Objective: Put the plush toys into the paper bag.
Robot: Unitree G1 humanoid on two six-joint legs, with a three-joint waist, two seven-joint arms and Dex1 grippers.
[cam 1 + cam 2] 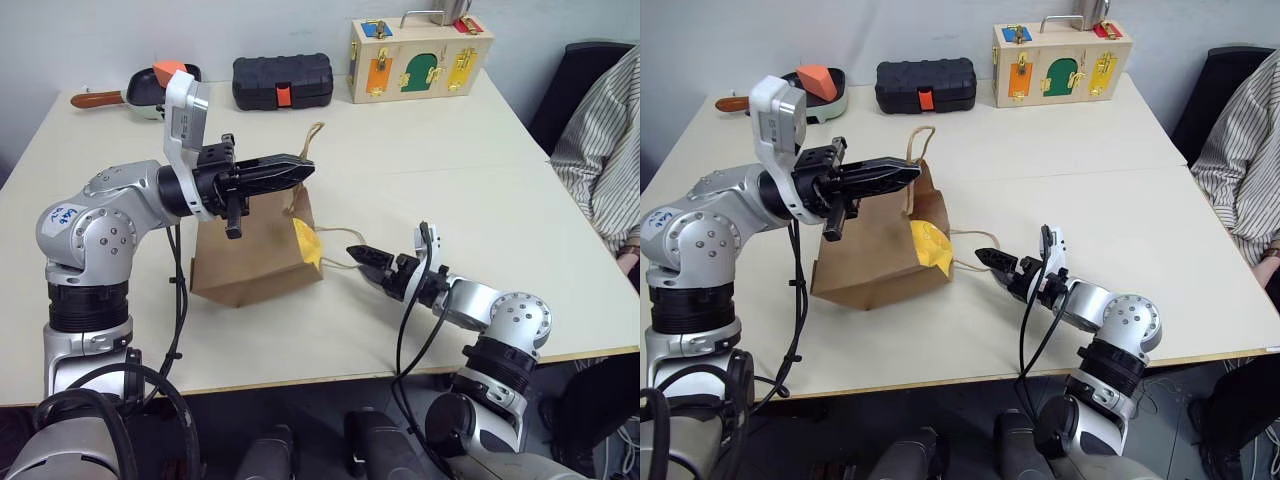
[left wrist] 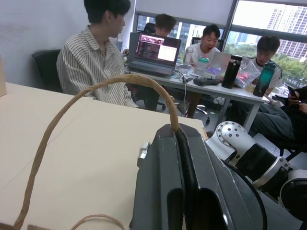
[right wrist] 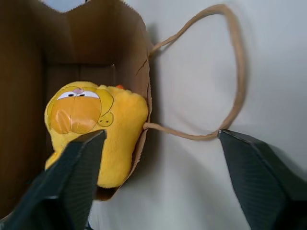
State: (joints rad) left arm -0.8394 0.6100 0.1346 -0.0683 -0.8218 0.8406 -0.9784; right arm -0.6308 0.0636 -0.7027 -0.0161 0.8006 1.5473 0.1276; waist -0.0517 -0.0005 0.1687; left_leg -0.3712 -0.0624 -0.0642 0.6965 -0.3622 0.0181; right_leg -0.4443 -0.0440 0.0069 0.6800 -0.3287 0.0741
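Note:
The brown paper bag (image 1: 245,265) lies on its side on the table, mouth toward my right arm. My left gripper (image 1: 300,170) is shut on the bag's upper loop handle (image 2: 72,103) and holds it up, which keeps the mouth open. A yellow plush toy (image 3: 96,124) sits just inside the mouth, partly sticking out. A small orange bit shows behind it; what it is I cannot tell. My right gripper (image 1: 360,255) is low over the table in front of the mouth, open and holding nothing. The lower handle (image 3: 235,62) lies on the table by its fingers.
At the table's far edge stand a black case (image 1: 283,80), a wooden latch box (image 1: 420,58) and a pan with an orange wedge block (image 1: 165,82). A person in a striped shirt (image 1: 605,140) sits at the right edge. More people sit at a desk beyond.

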